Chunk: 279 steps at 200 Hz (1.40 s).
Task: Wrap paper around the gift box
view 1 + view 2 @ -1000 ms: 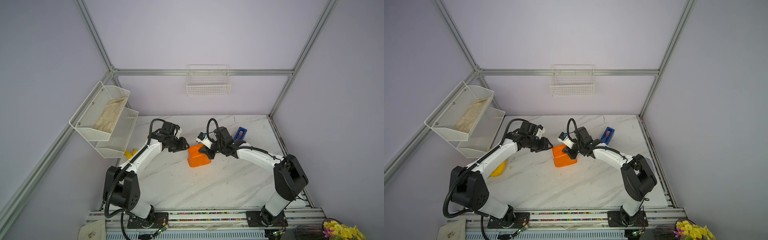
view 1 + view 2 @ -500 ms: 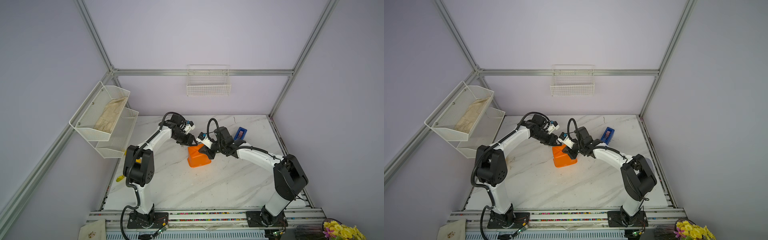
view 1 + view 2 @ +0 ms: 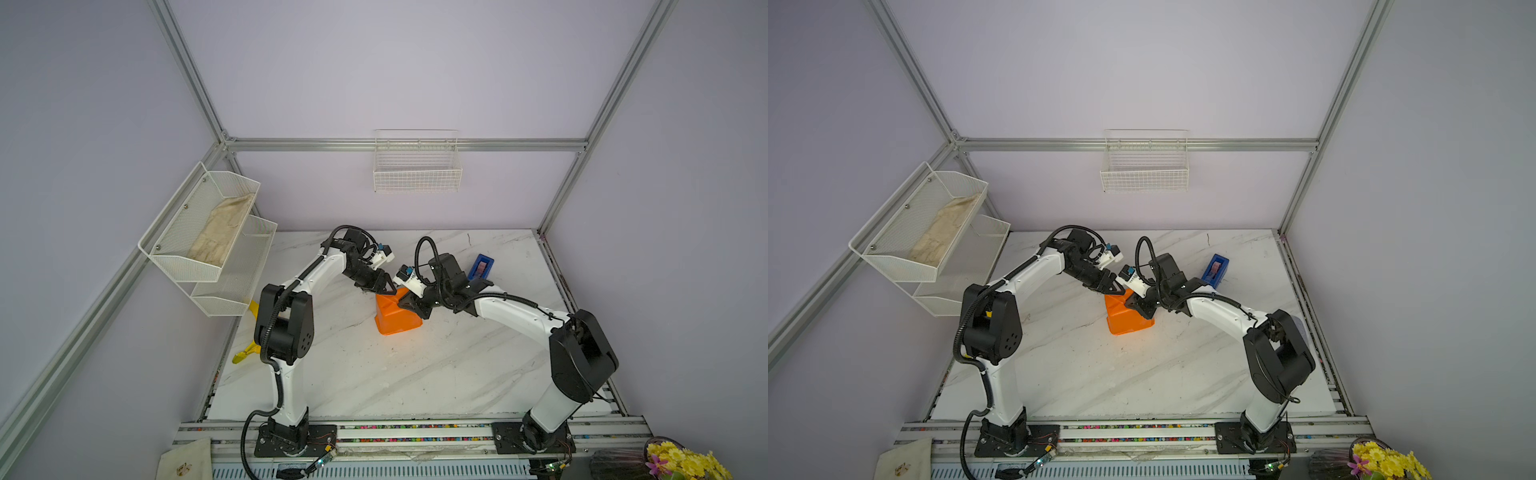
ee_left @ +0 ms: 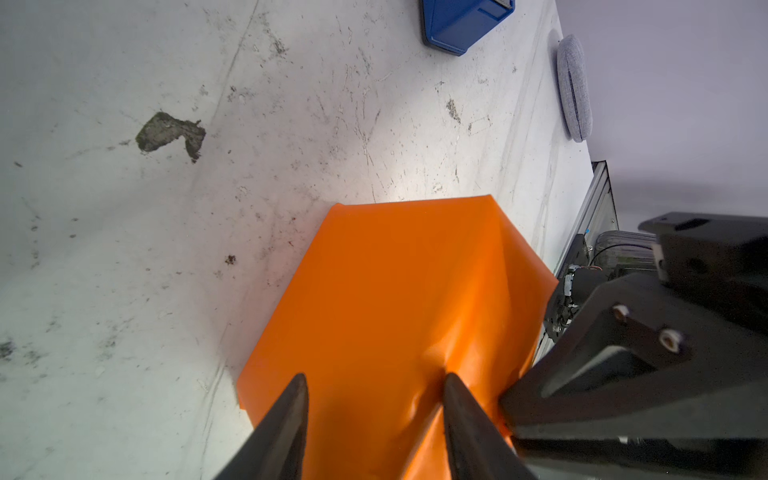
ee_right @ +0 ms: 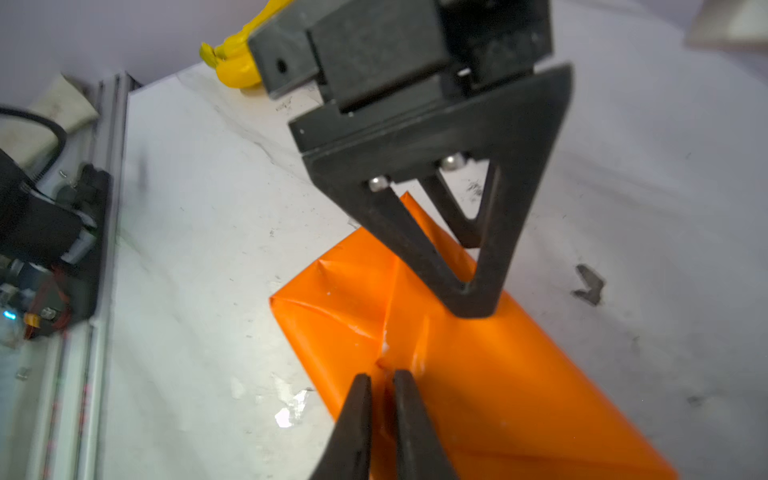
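Both top views look steeply down from high over the front rail (image 3: 415, 432) toward the back wall (image 3: 332, 203), taking in the whole table (image 3: 374, 374); they are nearly equal, offset sideways. The left wrist camera looks close along its fingers (image 4: 282, 432) across the paper (image 4: 395, 291) toward the dispenser (image 4: 461, 20). The right wrist camera, as close, faces the left gripper (image 5: 471, 270) over the same paper. All four views share it.

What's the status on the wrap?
Left gripper open, tips on paper. Right gripper nearly closed at a fold, grip unclear. Gift box not visible. Tape dispenser stands clear.
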Tool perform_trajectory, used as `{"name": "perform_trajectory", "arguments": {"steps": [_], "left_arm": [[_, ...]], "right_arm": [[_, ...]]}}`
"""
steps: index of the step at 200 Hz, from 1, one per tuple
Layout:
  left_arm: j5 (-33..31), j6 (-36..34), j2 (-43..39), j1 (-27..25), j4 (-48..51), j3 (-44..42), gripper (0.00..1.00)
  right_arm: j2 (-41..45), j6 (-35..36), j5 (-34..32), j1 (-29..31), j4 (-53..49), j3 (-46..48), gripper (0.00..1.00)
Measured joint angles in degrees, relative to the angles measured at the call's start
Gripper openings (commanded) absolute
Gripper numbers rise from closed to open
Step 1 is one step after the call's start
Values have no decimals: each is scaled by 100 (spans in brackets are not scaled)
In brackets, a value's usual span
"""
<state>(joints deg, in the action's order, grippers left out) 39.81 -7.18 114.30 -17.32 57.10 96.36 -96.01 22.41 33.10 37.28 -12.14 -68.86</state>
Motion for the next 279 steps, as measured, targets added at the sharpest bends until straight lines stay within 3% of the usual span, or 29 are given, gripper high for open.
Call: {"name": "perform_trajectory", "arguments": {"steps": [16,31,52,65,86,114,189,249,279], "left_arm": [[0,0,17,7,2,7,50],[2,0,17,7,2,9,50],[2,0,20,7,9,9,50],[2,0,20,7,20,9,50],[2,0,22,7,24,9,49],[4,0,24,7,28,9,49],[7,0,24,7,83,9,49],[9,0,35,7,79,9,49],[68,-9,35,7,87,9,49]], "right_arm": [[247,-195,-17,0,-151,35,38],[525,-492,-109,0,-184,70,37],[796,-1436,-363,0,26,70,7],[752,-2100,-511,0,107,-28,0],[415,-2983,-616,2,197,-219,0],[-9,-3626,-649,9,216,-212,0],[0,-3893,-557,321,-92,-72,0],[568,-4489,-1329,345,-1067,321,0],[1226,-5453,-1392,339,-651,1003,49]]}}
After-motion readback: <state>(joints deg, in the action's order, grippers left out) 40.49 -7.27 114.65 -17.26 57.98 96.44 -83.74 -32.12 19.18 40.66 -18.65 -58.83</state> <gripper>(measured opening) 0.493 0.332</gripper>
